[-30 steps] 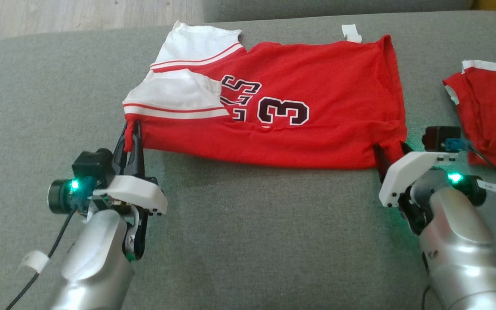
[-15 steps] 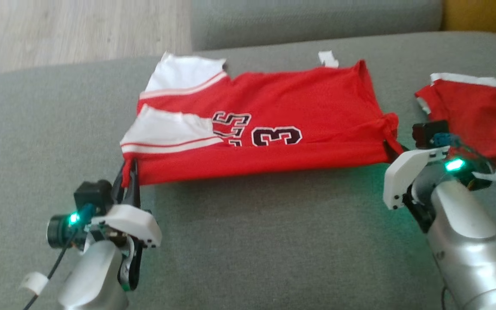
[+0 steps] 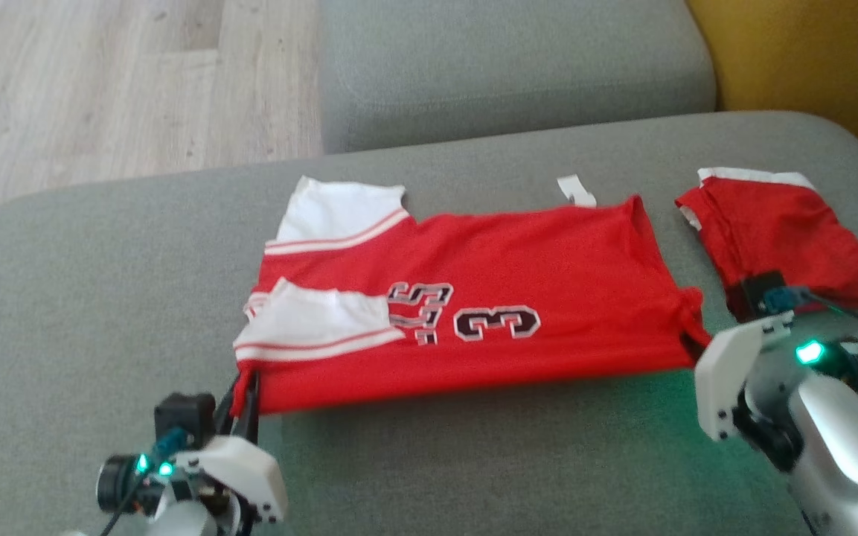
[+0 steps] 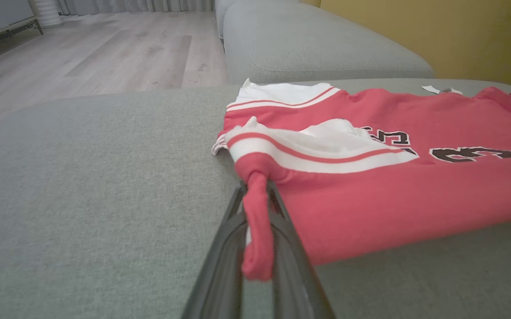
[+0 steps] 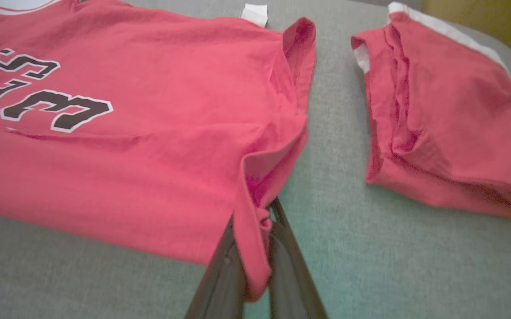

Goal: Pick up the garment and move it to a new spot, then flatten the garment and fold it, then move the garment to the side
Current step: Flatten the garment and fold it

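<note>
two grippers: both clamped on the near edge of the garment [image 3: 533, 298], one at each end
left gripper [image 3: 245, 387]: pinched tight on a bunched red corner just below the white sleeve trim; in the left wrist view [image 4: 256, 186] a roll of cloth runs back between the fingers
right gripper [image 3: 693, 344]: closed narrow on the near right hem corner, with a fold of red fabric caught between the fingers [image 5: 255, 210]
garment position: red jersey with white sleeves and a dark "3", spread across the sofa seat [image 3: 101, 298]; near edge raised a little with shadow under it, far edge lying flat
open room: bare grey seat to the left and in front of the jersey; its rounded left edge is well apart
far side: back cushion [image 3: 510, 67], wooden floor [image 3: 101, 74], yellow wall [image 3: 808, 59]
neighbours: second red garment [image 3: 778, 238], folded, just right of the jersey across a strip of seat, near the right gripper
small item: white tag [image 3: 576, 190] at the jersey's far edge
</note>
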Controlling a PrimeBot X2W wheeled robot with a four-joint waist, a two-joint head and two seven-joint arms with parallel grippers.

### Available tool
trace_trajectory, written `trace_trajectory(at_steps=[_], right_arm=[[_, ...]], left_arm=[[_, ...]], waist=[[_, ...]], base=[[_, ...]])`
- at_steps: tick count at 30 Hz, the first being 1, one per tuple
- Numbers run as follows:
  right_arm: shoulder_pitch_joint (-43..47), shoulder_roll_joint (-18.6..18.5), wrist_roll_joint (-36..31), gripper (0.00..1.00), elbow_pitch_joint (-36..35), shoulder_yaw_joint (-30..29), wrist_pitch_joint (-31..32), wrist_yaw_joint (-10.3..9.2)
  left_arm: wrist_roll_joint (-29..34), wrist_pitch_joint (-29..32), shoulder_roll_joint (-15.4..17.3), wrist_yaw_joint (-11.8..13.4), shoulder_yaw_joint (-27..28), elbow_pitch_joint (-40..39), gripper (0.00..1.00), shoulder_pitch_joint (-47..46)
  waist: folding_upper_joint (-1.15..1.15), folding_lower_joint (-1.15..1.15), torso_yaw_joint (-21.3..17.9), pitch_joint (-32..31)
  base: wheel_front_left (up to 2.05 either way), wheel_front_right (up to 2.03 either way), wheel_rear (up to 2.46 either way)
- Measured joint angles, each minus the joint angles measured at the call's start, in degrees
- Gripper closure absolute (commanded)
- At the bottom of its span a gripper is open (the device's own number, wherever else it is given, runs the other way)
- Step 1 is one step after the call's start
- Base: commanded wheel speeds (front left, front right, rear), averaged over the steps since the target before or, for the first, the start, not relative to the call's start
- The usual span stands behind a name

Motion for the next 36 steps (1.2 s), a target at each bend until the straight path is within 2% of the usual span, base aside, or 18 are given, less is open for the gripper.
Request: trace_trajectory(at_steps=[6,13,14,15,16,17,18,24,30,33,36], right_arm=[[7.7,-3.5,3.4,1.0,-8.7,-0.4,7.0,0.0],[15.4,-3.7,4.0,1.0,-17.0,-4.8,12.1,0.0],[16.2,-3.6,3.5,0.56,-17.8,-5.6,12.4,0.0],[16.8,-3.3,3.0,0.0,-18.4,-6.5,12.6,0.0],[17.3,-2.9,2.5,0.0,-19.0,-7.1,12.9,0.0],[17.7,-2.3,2.0,0.0,-19.6,-8.0,12.9,0.0],[18.0,-1.8,1.5,0.0,-20.2,-8.9,12.9,0.0],[18.1,0.5,-1.0,0.0,-23.2,-12.6,12.0,0.0],[14.5,2.6,-4.8,0.0,-25.8,-16.3,3.2,0.0],[10.4,3.4,-6.0,0.0,-26.1,-17.4,-1.8,0.0],[7.1,3.6,-6.7,0.0,-26.1,-17.3,-5.8,0.0]], left_arm=[[-0.4,4.2,1.4,0.7,-1.6,-5.4,1.0,5.3],[-0.4,10.2,3.1,1.2,-3.5,-10.4,1.0,9.0],[-0.4,11.3,3.3,1.3,-3.8,-10.7,1.0,9.2],[-0.4,12.2,3.5,1.6,-4.0,-11.2,0.97,9.4],[-0.4,12.7,3.7,1.7,-4.2,-11.8,0.46,9.5],[-0.4,12.8,3.9,2.0,-4.2,-12.3,0.03,9.6],[-0.4,12.8,4.1,2.4,-4.2,-12.8,0.0,9.7],[-0.4,12.8,5.2,4.1,-3.4,-15.5,0.0,9.6],[-0.3,5.8,5.9,5.1,0.6,-19.1,0.0,5.3],[-0.3,3.5,6.1,2.8,1.2,-19.4,0.0,-0.2],[0.0,3.7,7.0,-0.6,0.8,-17.7,0.0,-6.5]], waist=[[0.0,0.0,-0.1,-1.7],[0.0,0.0,-0.4,-2.0],[0.0,0.0,-0.5,-1.9],[0.0,0.0,-0.7,-1.9],[0.0,0.0,-0.8,-1.8],[0.0,0.0,-0.9,-1.6],[0.0,0.01,-1.1,-1.5],[0.0,0.01,-2.2,-0.7],[0.0,0.01,-4.0,1.1],[0.0,0.02,-4.9,2.5],[0.0,0.02,-5.9,4.4]], base=[[0.0,0.0,0.0],[0.0,0.0,0.0],[0.0,0.0,0.0],[0.0,0.0,0.0],[0.0,0.0,0.0],[0.0,0.0,0.0],[0.0,0.0,0.0],[0.0,0.0,0.0],[0.0,0.0,0.0],[0.0,0.0,0.0],[0.0,0.0,0.0]])
